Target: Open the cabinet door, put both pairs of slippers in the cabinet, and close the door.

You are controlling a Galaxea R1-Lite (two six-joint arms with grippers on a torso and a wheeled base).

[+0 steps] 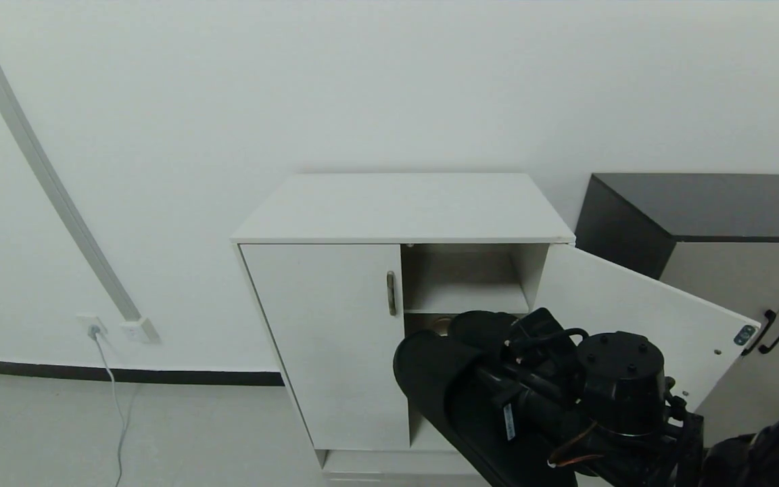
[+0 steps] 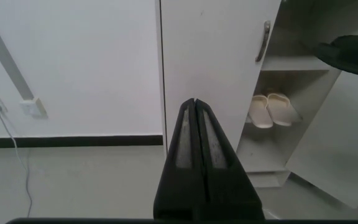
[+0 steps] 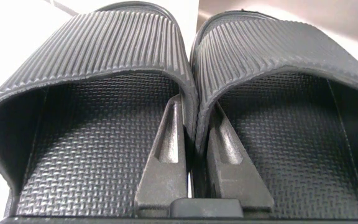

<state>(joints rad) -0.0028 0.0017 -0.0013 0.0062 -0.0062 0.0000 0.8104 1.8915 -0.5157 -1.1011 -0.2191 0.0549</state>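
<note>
You are holding the black slippers (image 1: pixel 440 379) before the white cabinet (image 1: pixel 403 210), whose right door (image 1: pixel 633 311) is standing open. Your right gripper (image 3: pixel 194 115) is pinching their adjoining inner edges. Your left gripper (image 2: pixel 194 106) is hanging pressed together, holding nothing. The pale slippers (image 2: pixel 270 110) are lying on a lower shelf inside. The cabinet is standing on the grey floor (image 1: pixel 58 433) against a white wall (image 1: pixel 227 88).

White wall (image 1: pixel 389 81), diagonal cable duct (image 1: pixel 44 169), socket (image 1: pixel 92 326) with cord (image 1: pixel 117 412), grey floor (image 1: pixel 38 433), dark-topped sideboard (image 1: pixel 700 203)
</note>
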